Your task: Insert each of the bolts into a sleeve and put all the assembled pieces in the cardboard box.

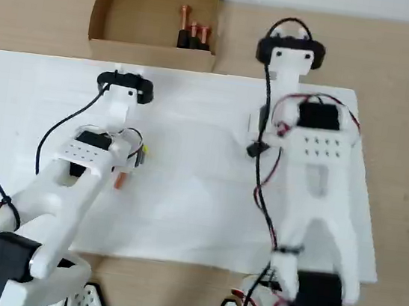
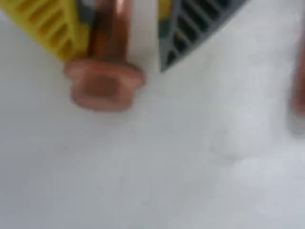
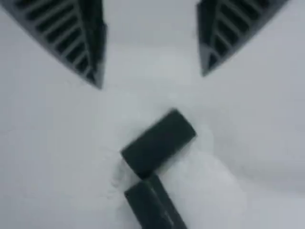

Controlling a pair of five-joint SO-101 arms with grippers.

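The copper bolt is being judged light, rigid and smooth, so prone to rolling. Its shaft, just behind the flanged head, is being judged the best place to grip. It is lying on the white mat, toward the mat's left side, and is being bracketed by the left gripper, whose jaws are parted with only the yellow finger touching. Toward the mat's far right corner, the right gripper is being held spread, pointing down over two black sleeves.
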